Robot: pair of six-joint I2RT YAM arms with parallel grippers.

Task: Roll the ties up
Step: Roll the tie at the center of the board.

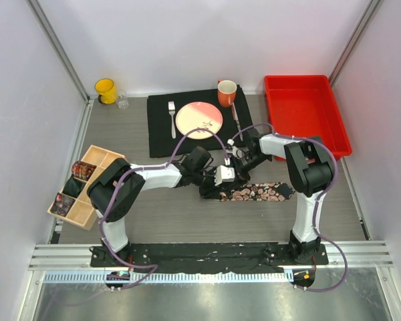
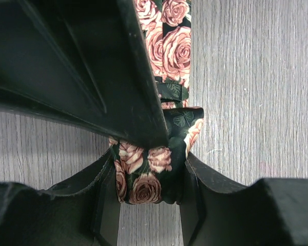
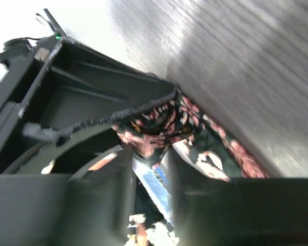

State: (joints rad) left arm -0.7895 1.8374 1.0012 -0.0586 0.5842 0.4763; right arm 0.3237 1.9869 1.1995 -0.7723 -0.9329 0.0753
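A black tie with a pink rose print (image 1: pixel 262 192) lies as a strip on the grey table, and its left end is rolled up. In the left wrist view my left gripper (image 2: pixel 150 166) is shut on that roll (image 2: pixel 143 187), one finger on each side, while the strip (image 2: pixel 169 46) runs away from it. My right gripper (image 1: pixel 228 167) meets it from the right, and one of its black fingers (image 2: pixel 92 77) lies over the roll. The right wrist view is blurred; there the right gripper (image 3: pixel 150 154) has its fingers parted with the roll (image 3: pixel 154 128) at their tips.
A wooden organiser (image 1: pixel 97 155) at the left holds coiled ties (image 1: pixel 83 170). Behind the arms a black placemat (image 1: pixel 162 137) carries a plate (image 1: pixel 199 119), a fork (image 1: pixel 172 118) and an orange mug (image 1: pixel 226 93). A red bin (image 1: pixel 305 114) stands back right, a yellow mug (image 1: pixel 105 89) back left.
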